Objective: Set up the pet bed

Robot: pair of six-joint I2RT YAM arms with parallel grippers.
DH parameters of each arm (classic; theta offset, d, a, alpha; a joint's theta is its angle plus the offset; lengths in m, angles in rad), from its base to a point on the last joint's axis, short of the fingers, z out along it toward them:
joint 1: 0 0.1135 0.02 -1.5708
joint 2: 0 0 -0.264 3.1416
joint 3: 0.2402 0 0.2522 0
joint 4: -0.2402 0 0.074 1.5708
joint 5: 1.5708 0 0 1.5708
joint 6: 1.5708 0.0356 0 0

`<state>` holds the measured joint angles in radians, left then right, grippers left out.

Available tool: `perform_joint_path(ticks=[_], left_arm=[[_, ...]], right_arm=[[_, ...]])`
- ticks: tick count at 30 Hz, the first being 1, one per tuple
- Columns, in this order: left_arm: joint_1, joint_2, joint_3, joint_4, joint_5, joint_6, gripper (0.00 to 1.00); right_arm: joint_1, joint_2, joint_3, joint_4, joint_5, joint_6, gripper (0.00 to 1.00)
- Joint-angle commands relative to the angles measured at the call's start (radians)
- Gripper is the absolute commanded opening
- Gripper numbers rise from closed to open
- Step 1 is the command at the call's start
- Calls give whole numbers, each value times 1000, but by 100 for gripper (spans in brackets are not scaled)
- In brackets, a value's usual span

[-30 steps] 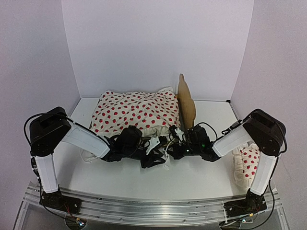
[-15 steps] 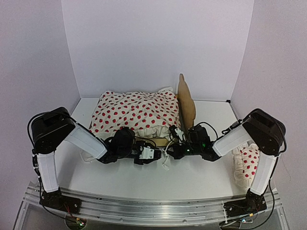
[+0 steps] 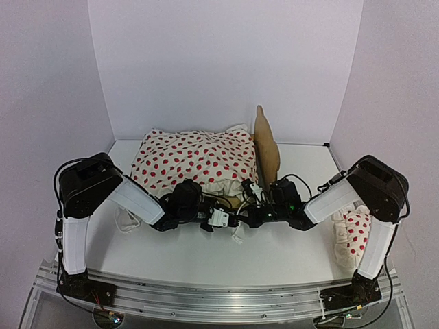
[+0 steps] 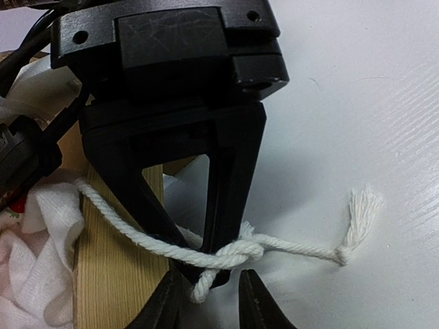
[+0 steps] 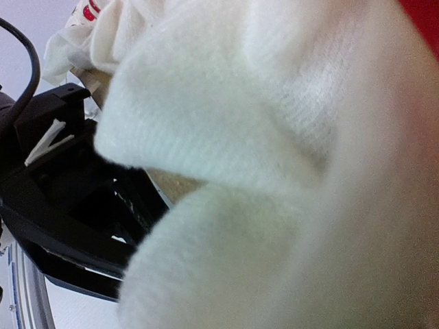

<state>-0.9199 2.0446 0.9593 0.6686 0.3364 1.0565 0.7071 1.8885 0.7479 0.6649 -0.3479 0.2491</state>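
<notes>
The pet bed stands mid-table, its plywood headboard (image 3: 266, 147) upright at the right and a plywood rail (image 4: 116, 274) at its near side. A white red-dotted duvet (image 3: 195, 161) covers it. Both grippers meet in front of the bed. My right gripper (image 3: 248, 214) (image 4: 212, 264) is shut on a knotted white cord (image 4: 288, 248) that runs from the bed. My left gripper (image 3: 226, 219) (image 4: 209, 301) is open, its tips either side of the cord's loose end below the knot. White fabric (image 5: 274, 171) fills the right wrist view and hides that gripper's fingers.
A small red-dotted pillow (image 3: 353, 233) lies by the right arm's base at the table's right edge. White walls close in the back and both sides. A frayed cord end (image 4: 360, 212) rests on the white tabletop (image 4: 357, 103).
My left arm has turned its gripper beside the right gripper at the cord. Its jaws widened, then narrowed. The right arm has not moved.
</notes>
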Motion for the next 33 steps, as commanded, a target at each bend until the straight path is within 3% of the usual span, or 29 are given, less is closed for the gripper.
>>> perform_joint_path(ticks=[1,6,12,15,20,27,31,33], left_arm=[[10,27,66,39,-24,31,23],[10,20,61,39,-29,33,0],[11,-13,30,46,-30,11,0],[10,-24,20,52,-31,-1,0],[12,-29,13,63,-36,-17,0],[13,-43,1,68,-43,-32,0],[13,-46,-3,67,-46,-48,0],[13,-46,-2,66,-48,-53,0]], right_arm=[[-4,-50,7,36,-27,-20,0],[-4,-58,-2,35,-18,-22,0],[-4,-89,-7,-10,23,-17,1],[-4,-139,15,-156,107,1,14],[1,-225,38,-381,211,20,18],[81,-292,-33,-429,316,67,34],[179,-250,-78,-344,408,7,48],[199,-222,-101,-258,412,-32,49]])
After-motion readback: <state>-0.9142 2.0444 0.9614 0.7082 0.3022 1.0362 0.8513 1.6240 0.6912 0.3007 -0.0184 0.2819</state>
